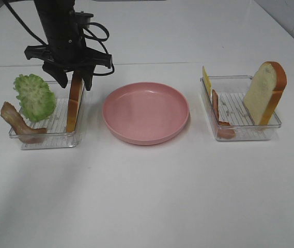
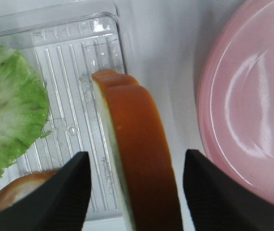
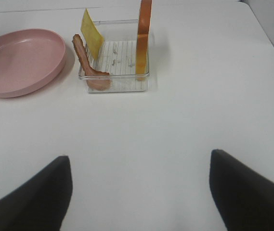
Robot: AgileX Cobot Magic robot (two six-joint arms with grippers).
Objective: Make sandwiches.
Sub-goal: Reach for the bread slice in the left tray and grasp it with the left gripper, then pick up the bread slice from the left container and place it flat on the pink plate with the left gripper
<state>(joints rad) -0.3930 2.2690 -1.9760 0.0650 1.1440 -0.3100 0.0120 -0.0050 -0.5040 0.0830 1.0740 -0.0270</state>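
Inside left tray [image 2: 69, 57], upright bread slice [image 2: 137, 125] between jaws of spread left hand [image 2: 136, 156].

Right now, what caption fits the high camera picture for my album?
Left claw straddles an upright bread slice in the left tray, beside the pink plate.

White tabletop [image 1: 147, 206] carries three things in row, apart: left clear tray [image 1: 48, 142], pink plate [image 1: 145, 111] in middle, right clear tray [image 1: 250, 136].
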